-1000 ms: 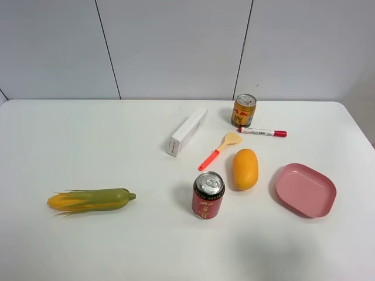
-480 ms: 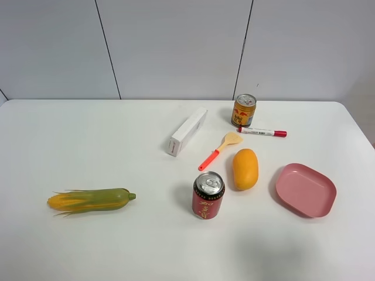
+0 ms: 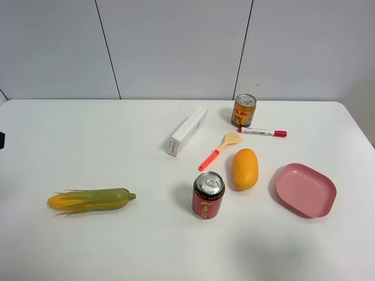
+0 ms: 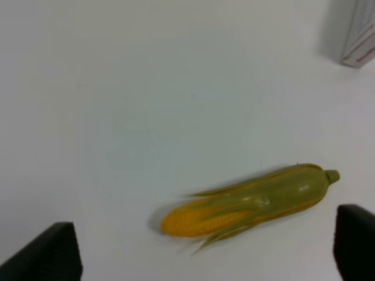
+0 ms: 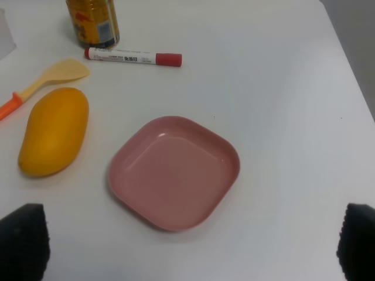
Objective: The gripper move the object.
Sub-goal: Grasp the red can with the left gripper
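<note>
The red drink can [image 3: 208,196] with gold lettering and a silver pull-tab top stands upright on the white table [image 3: 117,246], near the middle front. It shows in neither wrist view. My left gripper [image 4: 204,250] is open and empty, hovering over the corn cob [image 4: 246,202], far left of the can. Only a black bit of the left arm [image 3: 1,140] shows at the left edge of the exterior view. My right gripper [image 5: 190,243] is open and empty above the pink plate [image 5: 176,170], to the right of the can.
A mango [image 3: 245,168] lies right of the can, with an orange-handled spatula [image 3: 218,150] behind it. A white box [image 3: 187,131], a shorter gold-orange can [image 3: 244,110] and a red marker [image 3: 262,132] sit further back. The pink plate [image 3: 305,189] is at the right, the corn [image 3: 91,199] at the left.
A black bit of the left arm has come into view at the left edge of the exterior view. The can and the other objects have not moved.
</note>
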You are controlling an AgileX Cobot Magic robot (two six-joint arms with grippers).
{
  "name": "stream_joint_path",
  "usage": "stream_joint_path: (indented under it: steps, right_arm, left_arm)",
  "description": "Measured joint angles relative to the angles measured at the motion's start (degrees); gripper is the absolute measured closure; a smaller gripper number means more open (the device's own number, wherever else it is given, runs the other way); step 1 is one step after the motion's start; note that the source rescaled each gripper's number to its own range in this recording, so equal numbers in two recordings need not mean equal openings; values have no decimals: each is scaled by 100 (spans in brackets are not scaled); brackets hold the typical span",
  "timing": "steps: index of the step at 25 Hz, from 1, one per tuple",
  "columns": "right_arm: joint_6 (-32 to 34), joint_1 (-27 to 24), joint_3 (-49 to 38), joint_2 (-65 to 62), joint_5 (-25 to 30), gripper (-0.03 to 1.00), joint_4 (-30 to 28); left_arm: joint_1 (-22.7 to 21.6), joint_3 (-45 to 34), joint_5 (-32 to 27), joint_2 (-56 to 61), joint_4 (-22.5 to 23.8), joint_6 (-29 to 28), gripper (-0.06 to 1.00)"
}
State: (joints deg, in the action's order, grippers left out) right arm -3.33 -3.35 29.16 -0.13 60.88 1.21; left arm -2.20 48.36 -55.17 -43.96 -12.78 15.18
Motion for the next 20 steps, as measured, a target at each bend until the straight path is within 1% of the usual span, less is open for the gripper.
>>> stream_joint_path:
  steps: [5, 8, 11, 16, 20]
  right_arm:
    - [0, 0, 0, 0, 0, -3, 0]
    - [0, 0, 0, 0, 0, -3, 0]
    - [0, 0, 0, 0, 0, -3, 0]
    - [0, 0, 0, 0, 0, -3, 0]
    - [0, 0, 0, 0, 0, -3, 0]
  left_arm:
    - [18, 376, 250, -752, -113, 166, 12]
    - [257, 603, 419, -1112, -136, 202, 12]
    - [696, 774, 679, -1427, -136, 214, 12]
    - [1697, 962, 1062, -1916, -140, 214, 12]
    - [2527, 1122, 1185, -2344, -153, 197, 12]
